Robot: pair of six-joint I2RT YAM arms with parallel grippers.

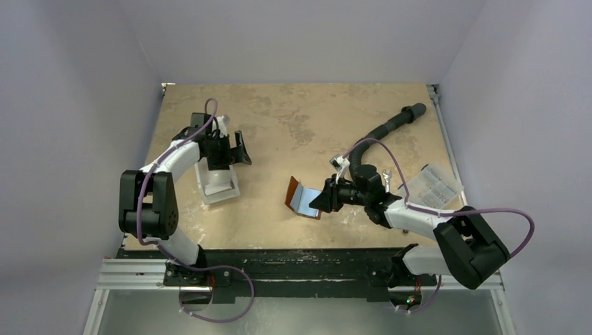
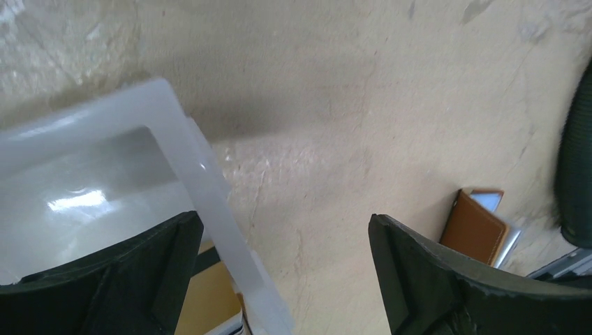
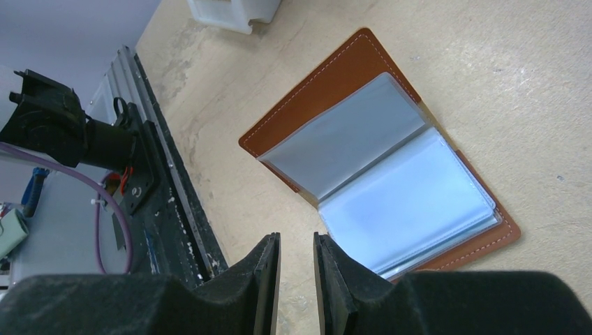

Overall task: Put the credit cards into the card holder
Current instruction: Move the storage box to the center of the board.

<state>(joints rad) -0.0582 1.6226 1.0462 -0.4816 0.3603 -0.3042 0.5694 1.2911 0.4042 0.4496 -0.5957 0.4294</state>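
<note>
A: Where is the right hand (image 3: 297, 244)?
B: Lower centre of the top view; fingers a slit apart, nothing between; just beyond them the card holder (image 3: 335, 77) lies open on the desk (image 1: 300, 118).
A: And the left hand (image 2: 286, 227)?
B: Upper left; spread wide above the plastic box (image 2: 105, 167); gripping nothing.

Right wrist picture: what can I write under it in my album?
Right gripper, jaws slightly apart, near the open brown card holder lying on the table.
</note>
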